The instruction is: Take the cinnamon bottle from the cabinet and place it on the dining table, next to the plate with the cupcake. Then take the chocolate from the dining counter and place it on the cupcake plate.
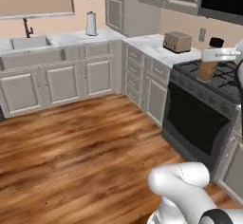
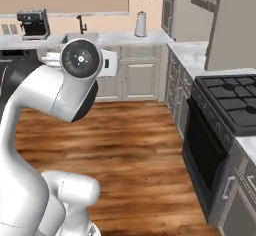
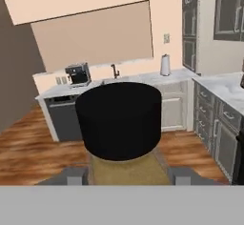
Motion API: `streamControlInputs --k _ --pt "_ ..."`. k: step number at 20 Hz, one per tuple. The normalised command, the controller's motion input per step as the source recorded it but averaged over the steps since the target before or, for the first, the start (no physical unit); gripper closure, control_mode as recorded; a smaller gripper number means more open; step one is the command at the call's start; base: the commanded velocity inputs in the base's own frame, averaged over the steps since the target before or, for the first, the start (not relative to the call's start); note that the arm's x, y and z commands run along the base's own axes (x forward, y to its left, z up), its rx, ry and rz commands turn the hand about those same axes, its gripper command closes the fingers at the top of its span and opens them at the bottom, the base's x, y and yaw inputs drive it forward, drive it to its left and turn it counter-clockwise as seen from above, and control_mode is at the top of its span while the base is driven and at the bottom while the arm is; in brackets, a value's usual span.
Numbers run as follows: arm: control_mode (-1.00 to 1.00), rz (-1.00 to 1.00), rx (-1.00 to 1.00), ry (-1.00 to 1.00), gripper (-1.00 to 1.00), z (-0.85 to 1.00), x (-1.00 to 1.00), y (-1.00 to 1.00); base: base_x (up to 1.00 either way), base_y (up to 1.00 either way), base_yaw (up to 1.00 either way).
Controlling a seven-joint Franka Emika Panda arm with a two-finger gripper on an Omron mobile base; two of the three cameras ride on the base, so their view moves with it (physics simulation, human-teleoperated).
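The cinnamon bottle [image 1: 207, 69] hangs in the air over the floor at the right edge of the left base view, amber-brown with a black cap. My gripper [image 1: 212, 55] is shut on it just below the cap. In the hand view the black cap [image 3: 119, 121] looms large in the middle. The amber body [image 3: 126, 169] sits below it, between my two grey fingertips [image 3: 72, 175], with the gripper [image 3: 127, 175] closed around it. A tall grey cabinet door panel [image 2: 232, 25] stands at the upper right. The dining table, plate, cupcake and chocolate are out of view.
A black gas stove [image 2: 232, 102] with its oven door is on the right. A toaster [image 1: 177, 41] sits on the marble counter beside it. Along the back wall are a paper towel roll [image 1: 91, 23], a sink [image 1: 29, 42] and a coffee machine [image 2: 33, 23]. Wooden floor [image 1: 80, 142] lies open in the middle.
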Motion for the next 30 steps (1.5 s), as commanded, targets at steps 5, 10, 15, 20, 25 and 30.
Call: streamControlInputs --k 5,10,15,20,25,30 --pt "1.00 0.00 0.00 0.00 1.00 0.00 0.00 0.00 -0.05 0.01 0.94" --pt "1.00 0.00 0.00 0.00 1.00 0.00 0.00 0.00 0.24 0.15 0.82" --pt "1.00 0.00 0.00 0.00 1.00 0.00 0.00 0.00 0.53 0.08 0.76" --pt "1.00 0.00 0.00 0.00 1.00 0.00 0.00 0.00 0.81 0.00 0.70" --pt "1.00 0.00 0.00 0.00 1.00 0.00 0.00 0.00 0.97 0.00 0.68" --pt "1.00 0.00 0.00 0.00 1.00 0.00 0.00 0.00 1.00 -0.03 0.53"
